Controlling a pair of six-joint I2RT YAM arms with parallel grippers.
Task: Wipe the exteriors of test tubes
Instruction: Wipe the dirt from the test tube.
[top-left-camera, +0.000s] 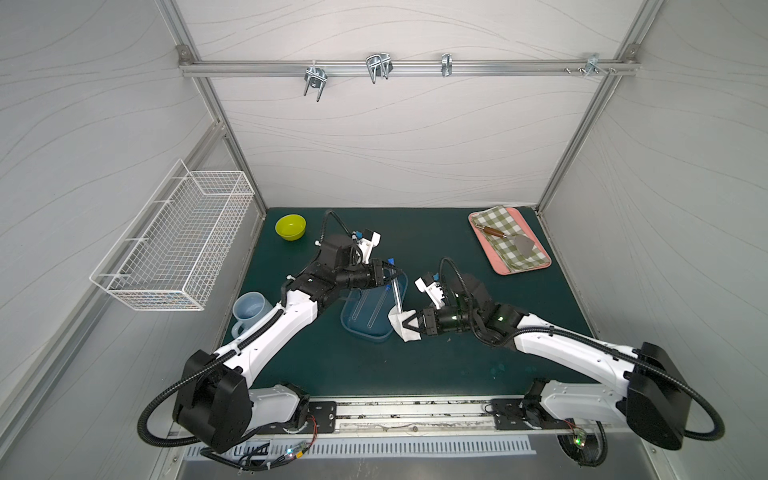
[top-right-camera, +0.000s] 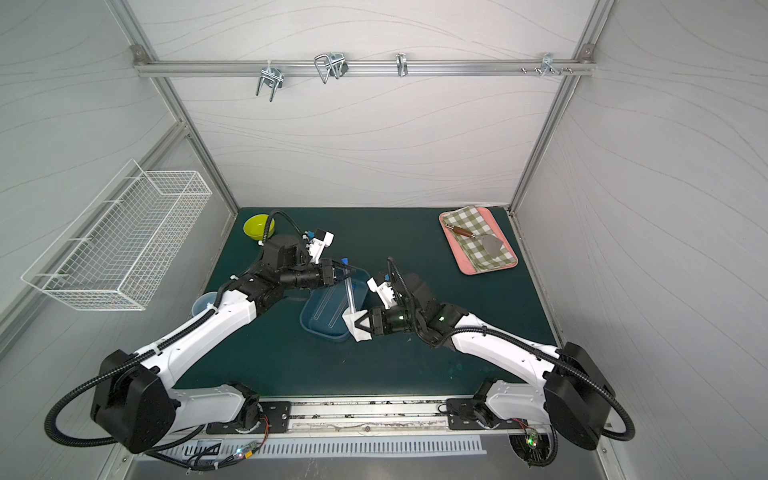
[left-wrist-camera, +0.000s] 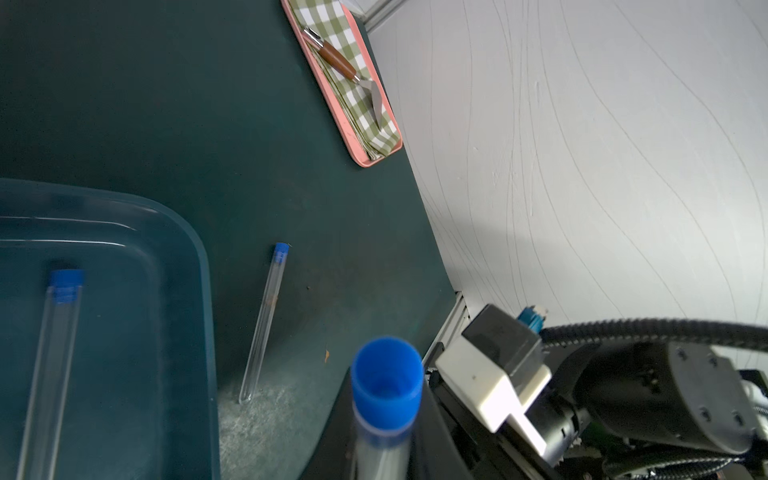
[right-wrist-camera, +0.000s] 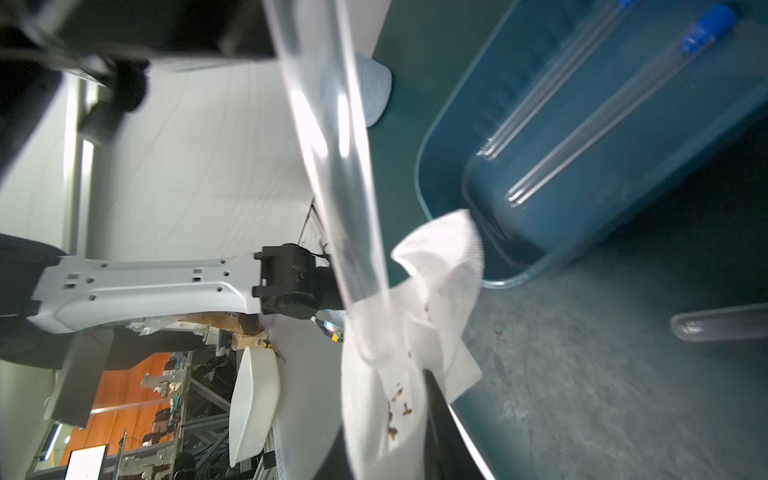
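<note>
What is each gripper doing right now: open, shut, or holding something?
Left gripper: shut on a test tube near its capped end.
Right gripper: shut on a white cloth around that tube's lower end.

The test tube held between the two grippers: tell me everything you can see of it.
The held test tube is long, thin and clear, like glass or plastic, with a blue cap on one end. The left gripper is shut on it just below the cap. Its rounded end is buried in a white cloth pinched by the right gripper. It hangs off the table, by the rim of the blue tray.
</note>
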